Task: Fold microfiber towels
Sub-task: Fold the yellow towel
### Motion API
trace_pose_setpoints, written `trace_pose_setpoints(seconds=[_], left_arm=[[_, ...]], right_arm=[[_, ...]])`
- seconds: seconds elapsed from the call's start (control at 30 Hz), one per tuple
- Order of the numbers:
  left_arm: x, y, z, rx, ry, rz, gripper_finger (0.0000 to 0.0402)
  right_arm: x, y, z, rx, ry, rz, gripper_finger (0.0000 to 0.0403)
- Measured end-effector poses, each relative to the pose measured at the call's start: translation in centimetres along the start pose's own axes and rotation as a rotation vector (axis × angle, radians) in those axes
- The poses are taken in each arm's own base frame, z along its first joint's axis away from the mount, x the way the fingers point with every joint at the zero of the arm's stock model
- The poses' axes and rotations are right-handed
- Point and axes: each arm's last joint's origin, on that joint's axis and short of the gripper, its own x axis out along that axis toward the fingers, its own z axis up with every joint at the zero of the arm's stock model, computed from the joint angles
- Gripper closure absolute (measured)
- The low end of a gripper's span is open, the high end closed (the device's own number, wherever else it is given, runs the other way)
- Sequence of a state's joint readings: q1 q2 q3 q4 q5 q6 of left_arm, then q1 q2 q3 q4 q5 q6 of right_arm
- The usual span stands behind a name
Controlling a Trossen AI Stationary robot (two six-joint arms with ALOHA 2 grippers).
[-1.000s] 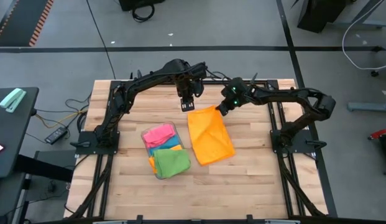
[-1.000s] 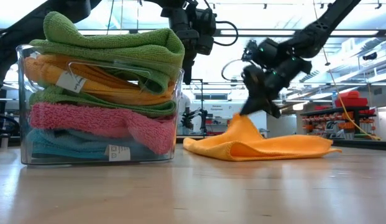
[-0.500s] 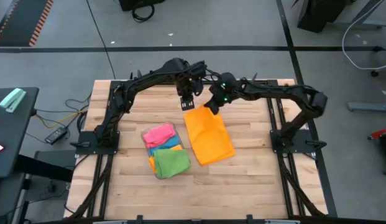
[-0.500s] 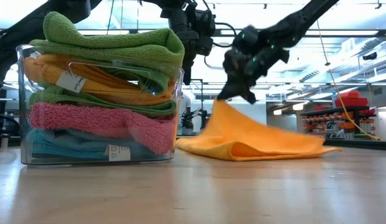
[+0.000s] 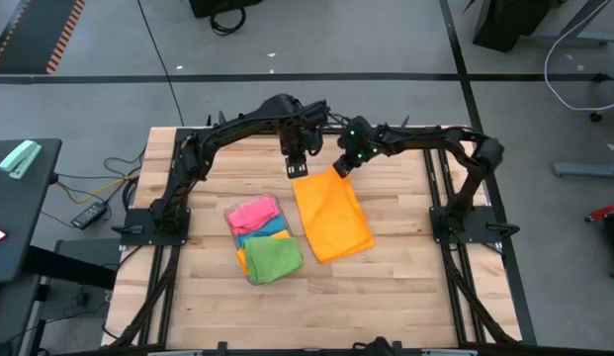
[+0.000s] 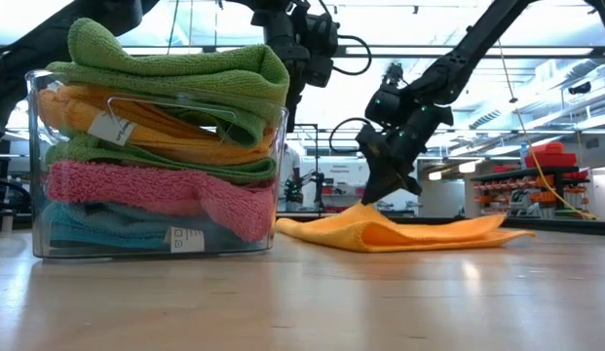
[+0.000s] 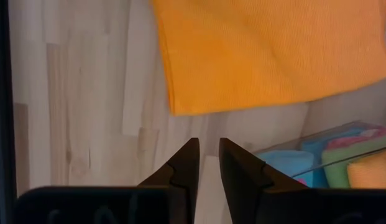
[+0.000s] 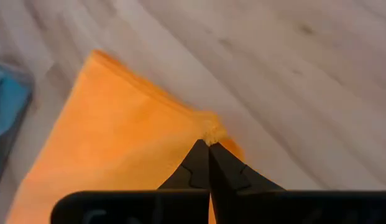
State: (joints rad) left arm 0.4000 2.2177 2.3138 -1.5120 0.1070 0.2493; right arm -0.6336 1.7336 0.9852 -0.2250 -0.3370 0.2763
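High view: the orange towel (image 5: 333, 214) is laid folded on the table (image 5: 405, 287), beside the clear bin (image 6: 39, 156) of stacked towels (image 5: 260, 240). Its far corner is pinched by the closed right gripper (image 5: 340, 169). The left gripper (image 5: 296, 169) is held high above the table near the towel's far left corner, fingers slightly parted, empty.

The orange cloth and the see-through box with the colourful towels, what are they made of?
The flat orange cloth looks like soft, matte microfibre: it drapes, creases and shows a fine weave with a stitched edge. The clear rectangular box holding the stacked towels looks like hard, glossy plastic, since you see straight through its shiny walls; glass can't be ruled out.
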Motion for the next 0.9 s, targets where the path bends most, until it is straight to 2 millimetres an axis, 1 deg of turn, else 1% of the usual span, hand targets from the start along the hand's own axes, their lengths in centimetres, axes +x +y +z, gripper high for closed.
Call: trace_pose_setpoints(seconds=[0.17, 0.3, 0.43, 0.6, 0.7, 0.77, 0.8, 0.9], left_arm=[[0.0, 0.0, 0.0, -0.001, 0.002, 0.000, 0.0328], [0.0, 0.0, 0.0, 0.005, 0.002, 0.000, 0.0328], [0.0, 0.0, 0.0, 0.007, 0.002, 0.000, 0.0333], [0.0, 0.1, 0.0, 0.007, 0.001, 0.000, 0.0333], [0.0, 0.1, 0.0, 0.007, 0.001, 0.000, 0.0329], [0.0, 0.1, 0.0, 0.007, 0.001, 0.000, 0.0329], [0.0, 0.1, 0.0, 0.007, 0.001, 0.000, 0.0329], [0.0, -0.2, 0.0, 0.013, 0.003, -0.001, 0.0333]], right_arm=[[-0.5, -1.0, -0.1, 0.044, 0.017, -0.052, 0.0385], [-0.6, -1.2, -0.4, 0.051, 0.053, -0.064, 0.0359], [-1.3, -1.3, -0.8, 0.045, 0.094, -0.074, 0.0311], [-2.7, -2.1, -1.3, 0.096, 0.148, -0.107, 0.0234], [-3.8, -2.4, -1.6, 0.128, 0.186, -0.123, 0.0199], [-4.5, -2.0, -1.9, 0.122, 0.211, -0.090, 0.0185], [-4.8, -1.4, -2.1, 0.109, 0.222, -0.071, 0.0181], [-5.4, 1.1, -3.0, 0.054, 0.234, -0.037, 0.0177]])
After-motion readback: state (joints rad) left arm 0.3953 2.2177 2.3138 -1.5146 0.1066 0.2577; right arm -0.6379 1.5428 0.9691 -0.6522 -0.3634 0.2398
